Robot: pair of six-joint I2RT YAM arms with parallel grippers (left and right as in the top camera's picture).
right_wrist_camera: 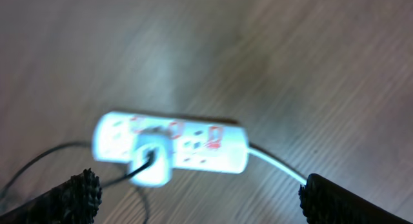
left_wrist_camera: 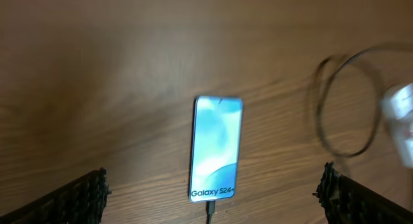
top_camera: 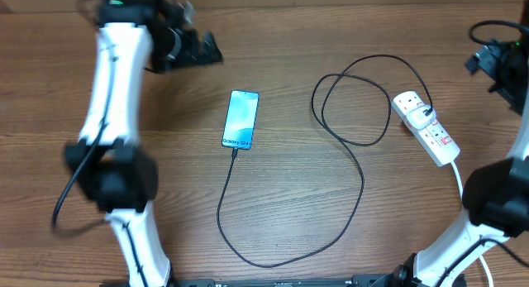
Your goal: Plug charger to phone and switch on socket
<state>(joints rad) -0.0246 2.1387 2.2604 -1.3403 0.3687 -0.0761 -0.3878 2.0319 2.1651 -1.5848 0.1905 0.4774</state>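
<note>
1. Wooden table (top_camera: 289, 39); phone (top_camera: 240, 119) lies mid-table, screen lit, charger (top_camera: 361, 184) apparently seated at its bottom edge.
2. Socket (top_camera: 426, 127) sits far right, adapter already in.
3. Both my grippers, left gripper (top_camera: 194, 47) and right gripper (right_wrist_camera: 197, 204), gape empty.
4. Next: right fingertip squarely onto the red switch, strip kept from sliding.

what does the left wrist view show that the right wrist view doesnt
Only the left wrist view shows the phone, screen lit, with the charger plug meeting its bottom edge, and the left hand open above it.

Only the right wrist view shows the socket sharply: red switches, a white adapter plugged in, its thick white cord, and the open right hand.

Both share the wooden table and part of the black charger cable; the left wrist view catches the socket only as a white blur at its right edge.
</note>
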